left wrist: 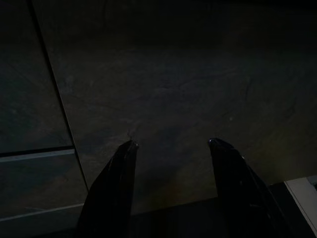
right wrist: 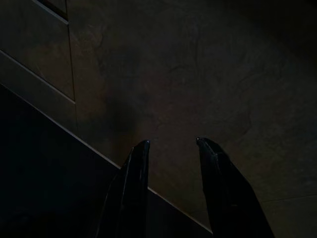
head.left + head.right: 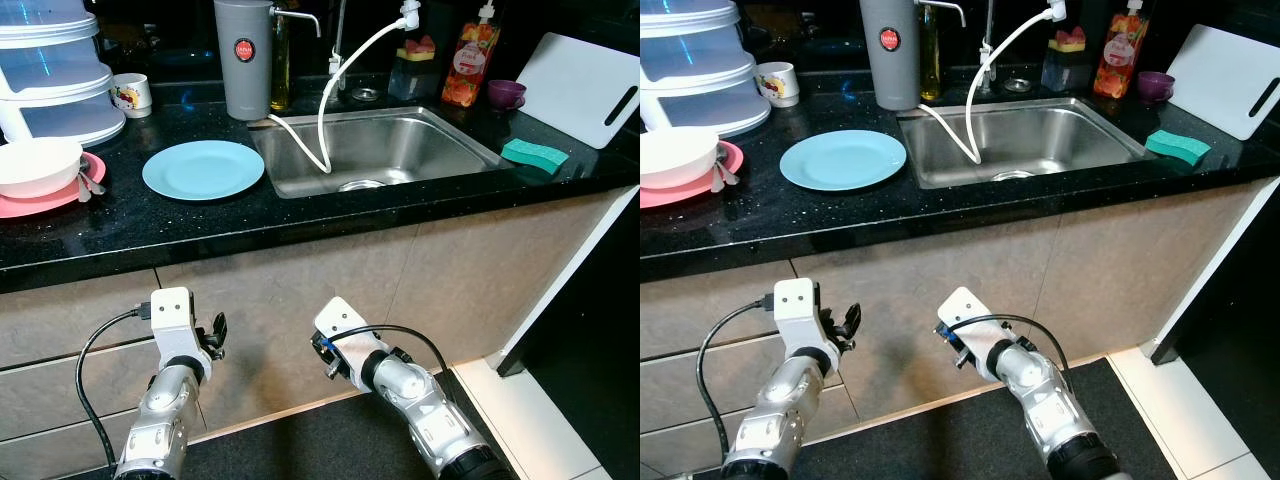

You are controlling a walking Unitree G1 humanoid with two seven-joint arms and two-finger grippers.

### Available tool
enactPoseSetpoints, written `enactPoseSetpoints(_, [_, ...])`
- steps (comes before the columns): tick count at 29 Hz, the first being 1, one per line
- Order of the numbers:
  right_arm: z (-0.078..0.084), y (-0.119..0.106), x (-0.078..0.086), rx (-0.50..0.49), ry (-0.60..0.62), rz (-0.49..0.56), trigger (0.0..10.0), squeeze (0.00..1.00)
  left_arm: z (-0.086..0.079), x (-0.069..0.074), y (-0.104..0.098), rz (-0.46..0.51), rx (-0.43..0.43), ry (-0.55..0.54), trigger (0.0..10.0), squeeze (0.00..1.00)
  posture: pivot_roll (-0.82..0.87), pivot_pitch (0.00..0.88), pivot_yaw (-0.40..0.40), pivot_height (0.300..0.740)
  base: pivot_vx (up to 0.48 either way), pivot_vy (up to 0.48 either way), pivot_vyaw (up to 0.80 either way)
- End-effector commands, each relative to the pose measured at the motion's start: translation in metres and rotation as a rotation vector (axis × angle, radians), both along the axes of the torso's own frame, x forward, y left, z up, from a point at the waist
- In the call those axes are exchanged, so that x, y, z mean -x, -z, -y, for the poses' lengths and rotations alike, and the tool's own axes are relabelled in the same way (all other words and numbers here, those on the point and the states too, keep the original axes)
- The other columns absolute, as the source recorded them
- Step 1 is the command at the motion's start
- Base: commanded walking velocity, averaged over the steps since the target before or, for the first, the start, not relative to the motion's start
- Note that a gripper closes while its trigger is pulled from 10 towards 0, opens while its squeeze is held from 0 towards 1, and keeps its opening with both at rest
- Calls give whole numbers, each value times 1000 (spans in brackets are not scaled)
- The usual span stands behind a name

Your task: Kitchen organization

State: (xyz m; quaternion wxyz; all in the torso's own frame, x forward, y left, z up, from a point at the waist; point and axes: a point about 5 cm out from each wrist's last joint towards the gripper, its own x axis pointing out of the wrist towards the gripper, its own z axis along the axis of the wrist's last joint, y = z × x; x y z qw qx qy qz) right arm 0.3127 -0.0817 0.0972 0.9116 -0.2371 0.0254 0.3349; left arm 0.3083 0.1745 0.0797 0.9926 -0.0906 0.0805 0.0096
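- On the black countertop (image 3: pixel 300 225), seen from the head camera: light blue plate (image 3: pixel 203 168) at about 10 o'clock from picture centre, lying flat and bare, just beside the left rim of the steel sink (image 3: pixel 470 150).
- Further toward 9 o'clock: white bowl (image 3: pixel 38 164) sitting on a pink plate (image 3: pixel 60 198), with a spoon (image 3: pixel 88 184) lying at the bowl's right side. Stacked white food cover (image 3: pixel 55 75) behind it, small printed mug (image 3: pixel 131 95) beside that.
- 12 o'clock: grey water filter jug (image 3: pixel 243 58); white hose (image 3: pixel 345 75) curves down from the tap into the sink basin.
- 2 o'clock: green sponge (image 3: pixel 534 154) on the counter, white cutting board (image 3: pixel 580 88) leaning behind it, purple cup (image 3: pixel 506 94), dish soap bottle (image 3: pixel 471 60).
- Left gripper (image 1: pixel 171 148) and right gripper (image 2: pixel 171 146): both low, below counter height, aimed at the beige cabinet front (image 3: pixel 330 290). Each has its fingers spread with nothing between them.
- Judgement: no item engaged yet; the step in hand is a first reach. The blue plate looks the likeliest first target.
- To do it well: raise the arm clear of the counter's overhanging edge before moving forward. A flat plate gives no grip from above; approach the near rim low, one finger under, one over.
- Risk: pushing the plate into the sink.
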Motion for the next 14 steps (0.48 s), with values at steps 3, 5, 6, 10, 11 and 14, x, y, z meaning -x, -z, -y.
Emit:
enactPoseSetpoints(3, [2,1,1,-5,4,-7,10000,0,2,1,4,-20,9,5,10000,0,-102,71,-9,740,0,0,0])
enactPoseSetpoints(5, [2,2,1,-5,4,-7,10000,0,2,2,4,-19,8,6,10000,0,-103,64,-10,740,0,0,0])
enactPoseSetpoints(6, [2,2,1,-5,4,-7,10000,0,2,2,4,-19,8,6,10000,0,-103,64,-10,740,0,0,0])
enactPoseSetpoints(10, [2,2,2,-4,4,-7,10000,0,3,2,5,-19,6,8,10000,0,-104,56,-9,740,0,0,0])
enactPoseSetpoints(11, [2,2,2,-4,4,-7,10000,0,3,2,5,-19,5,9,10000,0,-104,56,-9,740,0,0,0])
enactPoseSetpoints(14, [2,3,3,-4,4,-7,10000,0,3,3,5,-19,4,12,10000,0,-103,50,-10,740,0,0,0])
